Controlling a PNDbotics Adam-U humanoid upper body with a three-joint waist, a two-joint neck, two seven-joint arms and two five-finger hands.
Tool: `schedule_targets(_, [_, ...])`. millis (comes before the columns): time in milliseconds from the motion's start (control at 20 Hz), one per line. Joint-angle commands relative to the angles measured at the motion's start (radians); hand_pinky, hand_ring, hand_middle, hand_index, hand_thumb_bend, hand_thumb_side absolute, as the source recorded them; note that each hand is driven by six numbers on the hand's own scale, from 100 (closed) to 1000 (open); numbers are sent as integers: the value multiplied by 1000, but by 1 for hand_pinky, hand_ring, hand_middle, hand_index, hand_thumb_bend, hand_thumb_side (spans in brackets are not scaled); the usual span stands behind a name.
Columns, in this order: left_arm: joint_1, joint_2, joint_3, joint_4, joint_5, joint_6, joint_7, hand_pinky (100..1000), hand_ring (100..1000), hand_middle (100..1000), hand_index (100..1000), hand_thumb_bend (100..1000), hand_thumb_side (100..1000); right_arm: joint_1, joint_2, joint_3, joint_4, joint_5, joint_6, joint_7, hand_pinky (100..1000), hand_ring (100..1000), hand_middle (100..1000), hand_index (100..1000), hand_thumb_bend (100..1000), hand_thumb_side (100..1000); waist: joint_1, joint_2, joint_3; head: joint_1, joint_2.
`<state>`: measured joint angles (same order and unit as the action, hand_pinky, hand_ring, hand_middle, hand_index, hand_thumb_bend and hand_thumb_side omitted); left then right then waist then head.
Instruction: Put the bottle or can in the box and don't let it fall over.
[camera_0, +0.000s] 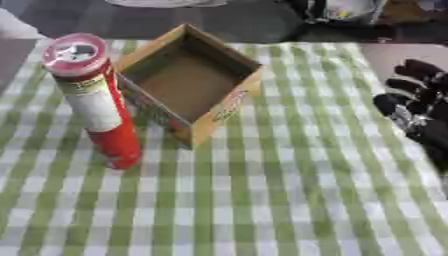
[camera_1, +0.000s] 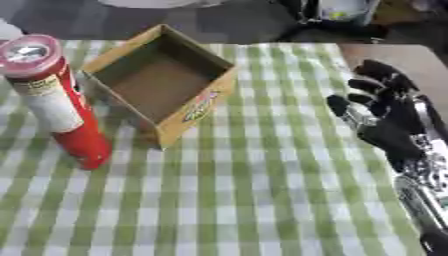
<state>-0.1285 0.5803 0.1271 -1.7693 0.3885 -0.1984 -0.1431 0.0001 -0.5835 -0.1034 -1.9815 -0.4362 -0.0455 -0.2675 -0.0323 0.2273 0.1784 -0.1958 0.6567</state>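
A tall red can (camera_0: 98, 105) stands upright on the worktop (camera_0: 289, 200), which is covered in a green and white checked cloth. The can has a pale label panel down its side and a pinkish-red lid with a dark mark in the middle; none of the writing on it can be read. Just to its right, nearly touching, sits an open cardboard box (camera_0: 188, 80), turned corner-on to the camera, with nothing inside. A strip of red and dark print runs along the box's near right wall, but it is too blurred to make out.

The right hand (camera_1: 389, 117) hangs at the right edge, well apart from both can and box. Its fingers (camera_1: 372, 85) are spread and only slightly bent, holding nothing and touching nothing. The left hand shows in neither view.
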Motion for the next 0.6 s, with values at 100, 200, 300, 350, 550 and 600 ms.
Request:
schedule_targets(100, [-9,33,11,-11,-8,2,-5,859,979,841,900,779,287,-6,-18,-6,-18,-4,-1,-1,785,806,799,829,601,174,2,-14,1,1,-10])
schedule_targets(200, [-9,33,11,-11,-8,2,-5,858,978,841,899,779,286,-6,-18,-6,-18,-4,-1,0,785,806,799,829,601,173,2,-14,1,2,-10])
schedule_targets(300, [-8,34,11,-12,-9,3,-5,857,977,841,899,778,286,-6,-18,-6,-18,-4,-1,-1,785,806,799,829,601,174,2,-14,1,2,-10])
schedule_targets(350, [-8,34,11,-11,-10,4,-5,855,974,840,898,777,288,-6,-18,-6,-18,-4,-2,-1,785,806,799,829,601,174,2,-14,1,2,-10])
schedule_targets(550, [-9,37,7,-7,-14,19,7,853,966,841,895,782,296,-6,-17,-6,-18,-4,-1,0,785,806,799,829,601,173,2,-14,0,3,-10])
schedule_targets(600, [-9,39,5,-5,-17,25,13,852,966,841,895,782,296,-6,-17,-6,-18,-4,-1,0,785,806,799,829,601,173,2,-13,0,3,-9])
